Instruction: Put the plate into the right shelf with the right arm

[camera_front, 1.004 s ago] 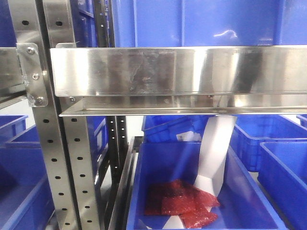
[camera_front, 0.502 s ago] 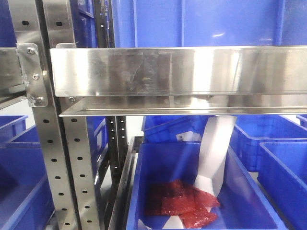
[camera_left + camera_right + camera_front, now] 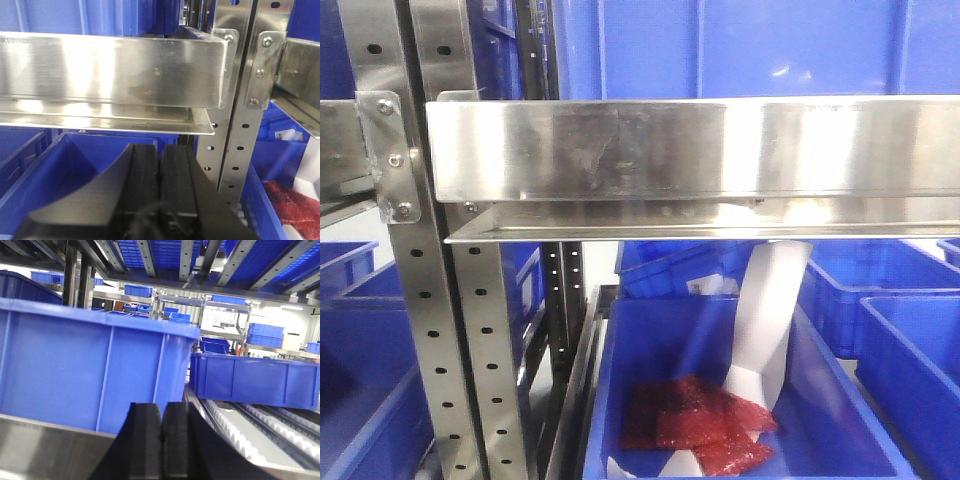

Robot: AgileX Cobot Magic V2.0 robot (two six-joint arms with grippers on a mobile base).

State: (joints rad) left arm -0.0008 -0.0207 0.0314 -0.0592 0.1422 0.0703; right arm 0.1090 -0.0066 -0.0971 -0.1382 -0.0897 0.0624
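Observation:
No plate shows in any view. The right shelf [image 3: 690, 150] is a shiny stainless-steel rack whose broad rail crosses the front view, with perforated uprights at the left. My left gripper [image 3: 160, 150] is shut with nothing between its black fingers, held before a steel rail [image 3: 110, 70] and above a blue bin [image 3: 75, 155]. My right gripper [image 3: 162, 407] is also shut and holds nothing; it sits at the height of a steel shelf edge [image 3: 45, 440], facing a large blue bin [image 3: 95, 370].
A blue bin [image 3: 650, 340] under the rail holds red packets [image 3: 695, 425] and a white paper strip [image 3: 770, 320]. More blue bins flank it. In the right wrist view, roller tracks [image 3: 250, 440] run beside another blue bin [image 3: 250, 380].
Nothing has visibly moved in the front view; only a highlight on the upper blue bin shifts slightly.

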